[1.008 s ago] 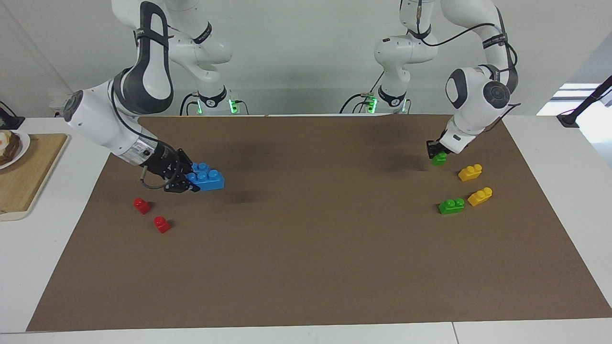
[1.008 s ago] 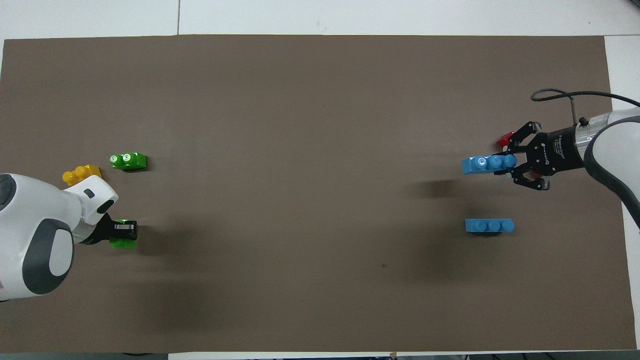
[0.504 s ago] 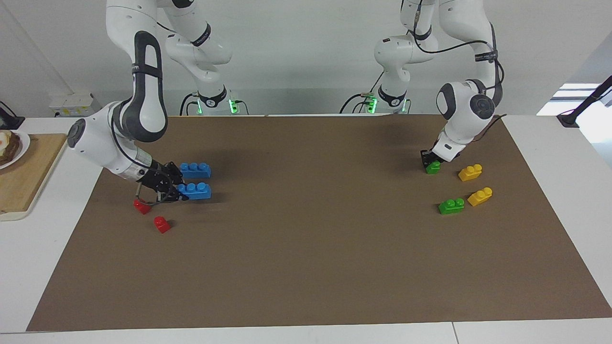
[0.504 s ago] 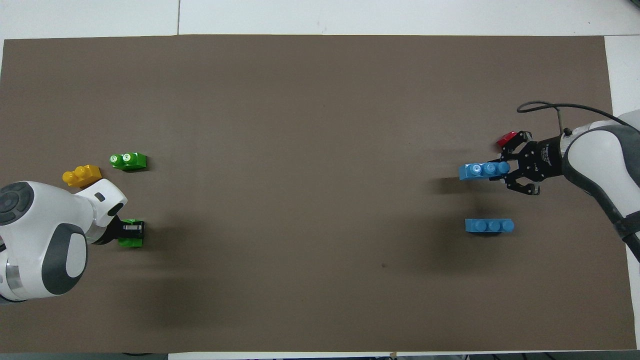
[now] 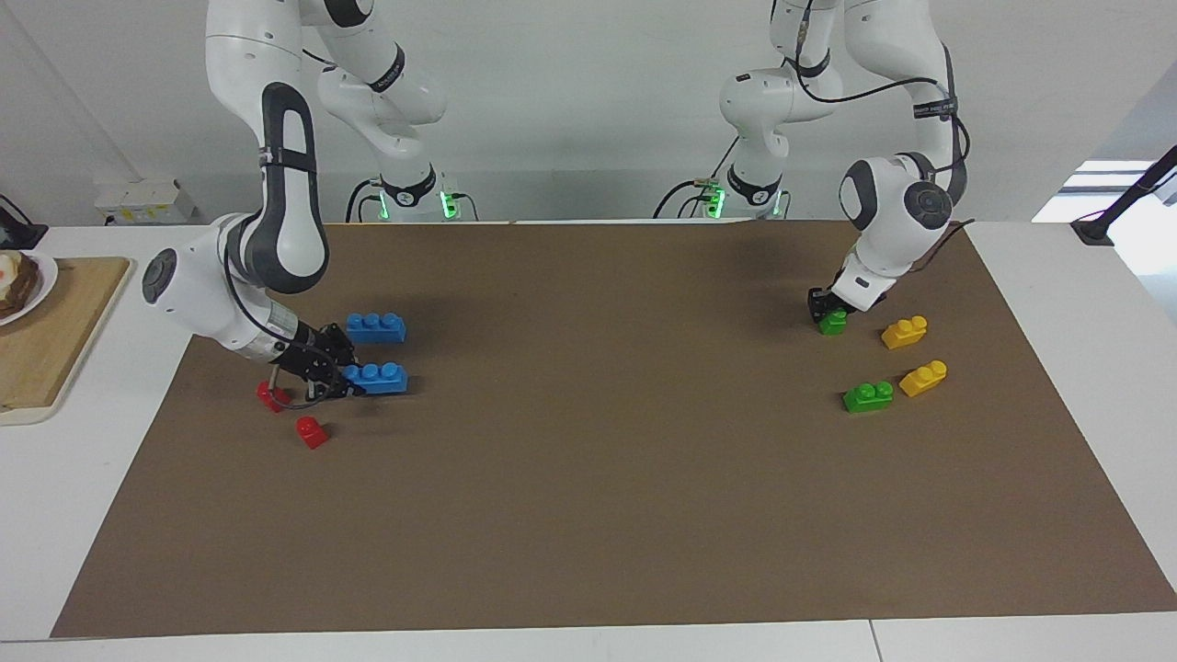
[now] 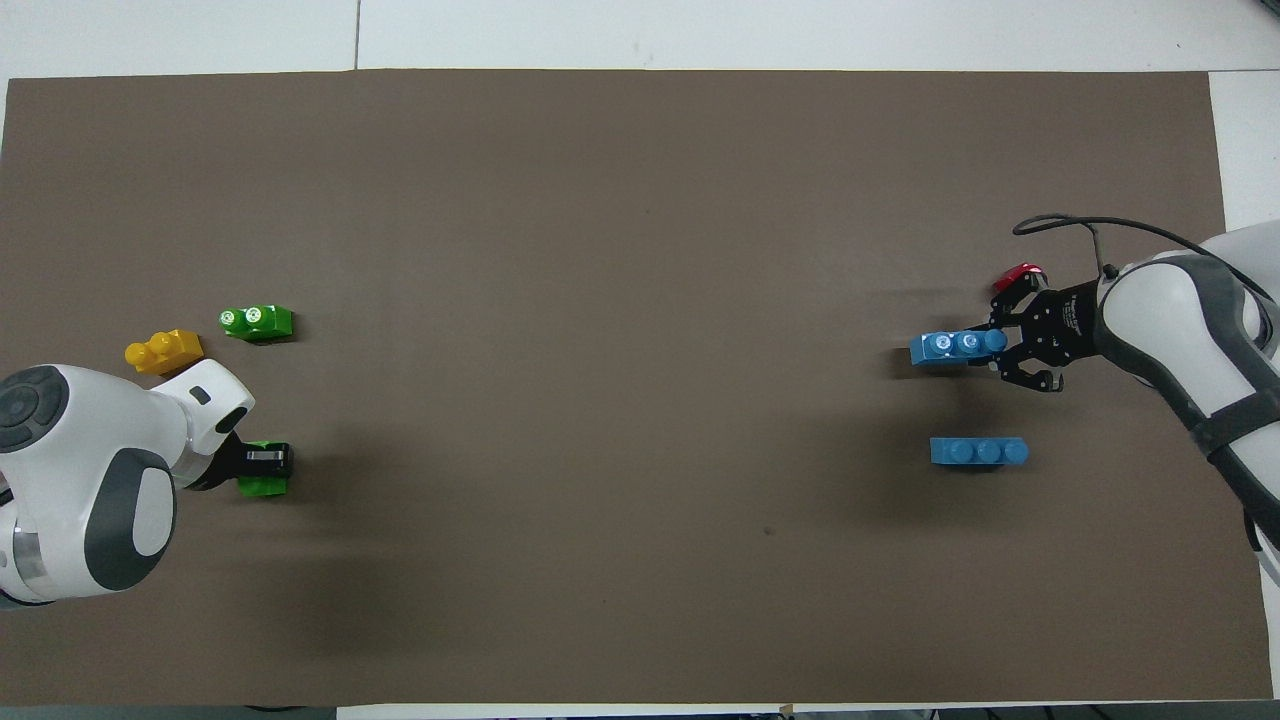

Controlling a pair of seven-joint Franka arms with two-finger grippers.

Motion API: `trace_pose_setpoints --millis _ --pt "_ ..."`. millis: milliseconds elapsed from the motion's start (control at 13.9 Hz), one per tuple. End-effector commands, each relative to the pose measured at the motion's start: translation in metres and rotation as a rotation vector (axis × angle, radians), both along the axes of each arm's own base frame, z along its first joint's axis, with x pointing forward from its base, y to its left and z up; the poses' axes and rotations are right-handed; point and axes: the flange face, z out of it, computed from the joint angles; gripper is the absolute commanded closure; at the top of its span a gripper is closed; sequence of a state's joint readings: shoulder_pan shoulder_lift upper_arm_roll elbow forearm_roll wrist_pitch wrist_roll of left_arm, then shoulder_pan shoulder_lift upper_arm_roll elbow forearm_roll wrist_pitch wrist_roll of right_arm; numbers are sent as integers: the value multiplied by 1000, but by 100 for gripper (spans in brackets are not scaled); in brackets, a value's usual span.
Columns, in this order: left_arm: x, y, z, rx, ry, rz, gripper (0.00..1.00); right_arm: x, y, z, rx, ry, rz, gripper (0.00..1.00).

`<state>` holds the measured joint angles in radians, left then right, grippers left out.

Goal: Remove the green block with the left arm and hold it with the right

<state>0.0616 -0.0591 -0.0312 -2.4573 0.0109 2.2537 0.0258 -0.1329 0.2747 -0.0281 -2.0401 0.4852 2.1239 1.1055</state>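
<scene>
My left gripper (image 5: pixel 830 311) is opening around a small green block (image 5: pixel 835 323), low at the brown mat (image 5: pixel 598 478), at the left arm's end. In the overhead view the green block (image 6: pixel 263 486) shows under the left gripper (image 6: pixel 262 461). A second green block (image 5: pixel 868 396) lies loose farther from the robots; it also shows in the overhead view (image 6: pixel 257 321). My right gripper (image 5: pixel 338 375) is shut on the end of a blue three-stud brick (image 5: pixel 375 377), low at the mat at the right arm's end; both show in the overhead view, gripper (image 6: pixel 1002 346) and brick (image 6: pixel 950 347).
A second blue brick (image 5: pixel 375 326) lies nearer to the robots. Two red bricks (image 5: pixel 312 430) (image 5: pixel 269 395) lie by the right gripper. Two yellow bricks (image 5: pixel 904 332) (image 5: pixel 923 378) lie near the green ones. A wooden board (image 5: pixel 55 340) with a plate (image 5: pixel 23 285) stands off the mat.
My right gripper has carried the blue brick down, close to the mat. My left gripper has lowered the green block toward the mat.
</scene>
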Motion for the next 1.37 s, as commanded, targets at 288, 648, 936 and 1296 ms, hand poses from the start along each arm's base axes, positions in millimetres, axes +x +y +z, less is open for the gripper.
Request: trace_pose_setpoints --millis 288,648,936,1296 --pt "45 -7 116 13 23 23 0 1 0 -9 -6 -23 18 100" --pt "34 -6 161 17 -49 28 0 -4 1 -20 -19 -42 46 100" --pt "27 -7 202 19 -53 31 0 -5 1 -23 -5 -42 35 100" --pt "22 -8 258 19 -4 33 0 9 11 16 32 -47 69 2"
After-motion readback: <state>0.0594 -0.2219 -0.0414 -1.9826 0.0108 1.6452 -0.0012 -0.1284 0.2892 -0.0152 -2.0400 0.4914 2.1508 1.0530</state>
